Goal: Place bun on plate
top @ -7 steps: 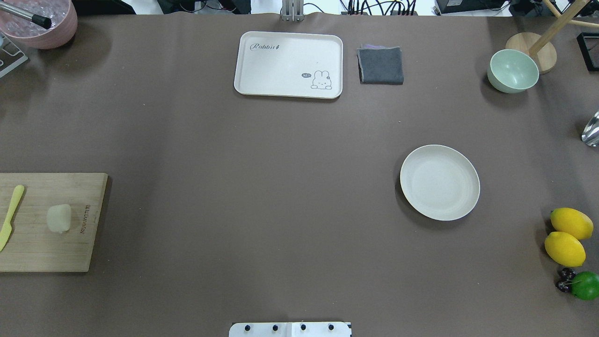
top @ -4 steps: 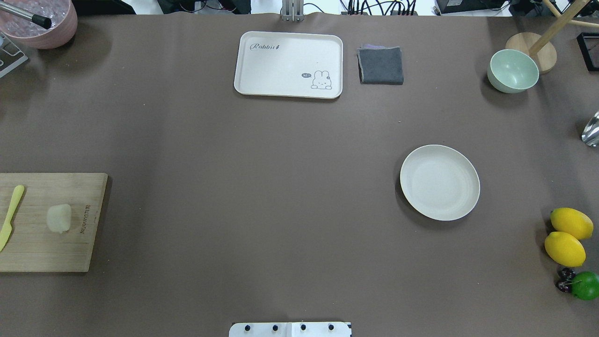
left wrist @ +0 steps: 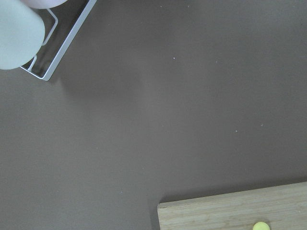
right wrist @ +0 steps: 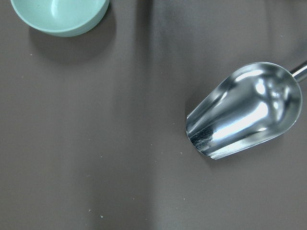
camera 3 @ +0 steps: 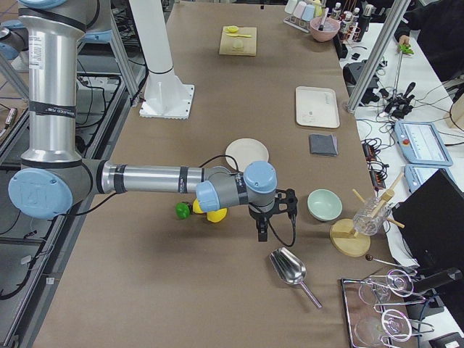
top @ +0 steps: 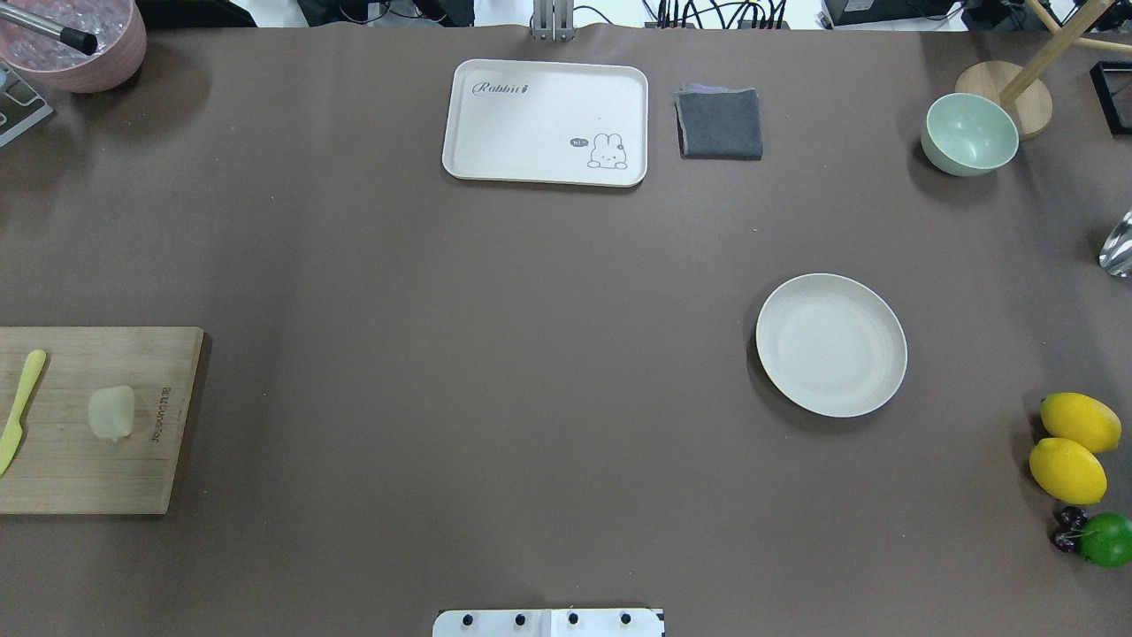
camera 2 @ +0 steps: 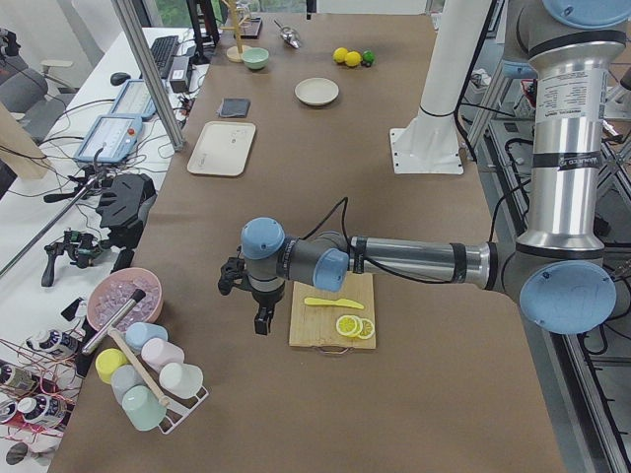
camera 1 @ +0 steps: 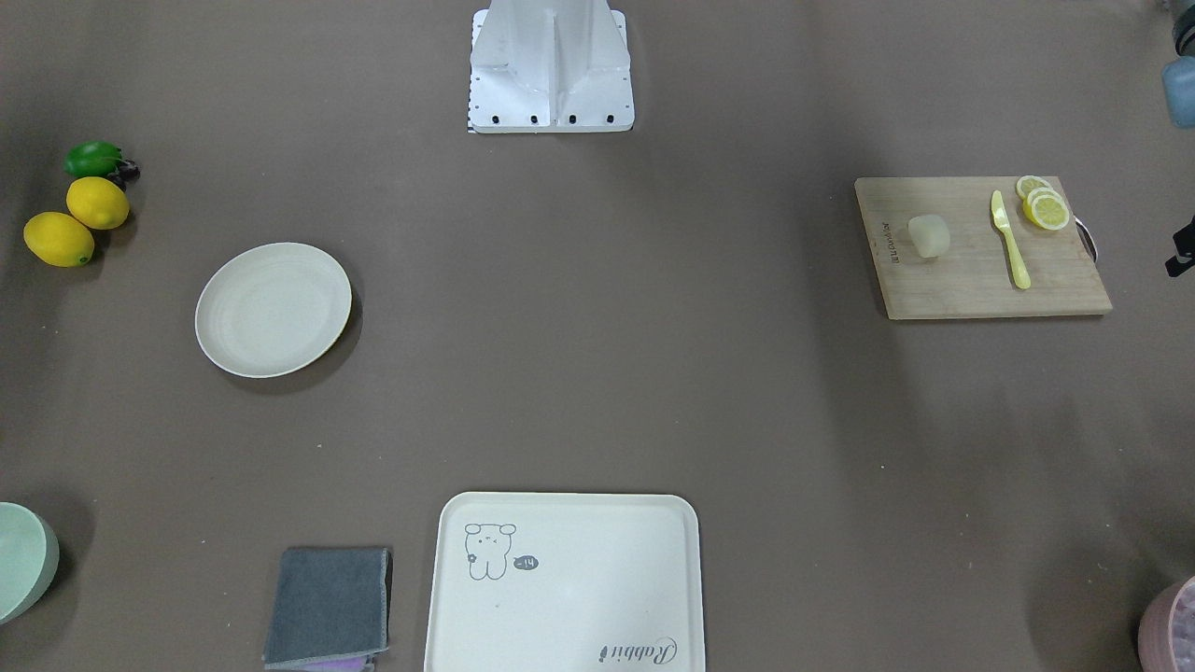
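The bun (top: 111,412), a pale cream lump, lies on a wooden cutting board (top: 88,478) at the table's left edge; it also shows as bun (camera 1: 929,235). The round cream plate (top: 831,345) sits bare on the right half, also seen as plate (camera 1: 273,309). The side views and the front view's edge show the arms. My left gripper (camera 2: 261,313) hangs just past the board's outer end, away from the bun. My right gripper (camera 3: 262,230) hovers between the lemons and a green bowl, beyond the plate. Both are open.
A yellow knife (camera 1: 1010,241) and lemon slices (camera 1: 1044,205) share the board. A bunny tray (top: 546,122) and grey cloth (top: 720,123) lie at the far edge. Green bowl (top: 969,134), lemons (top: 1072,447), a lime (top: 1105,539) and a metal scoop (right wrist: 244,110) crowd the right end.
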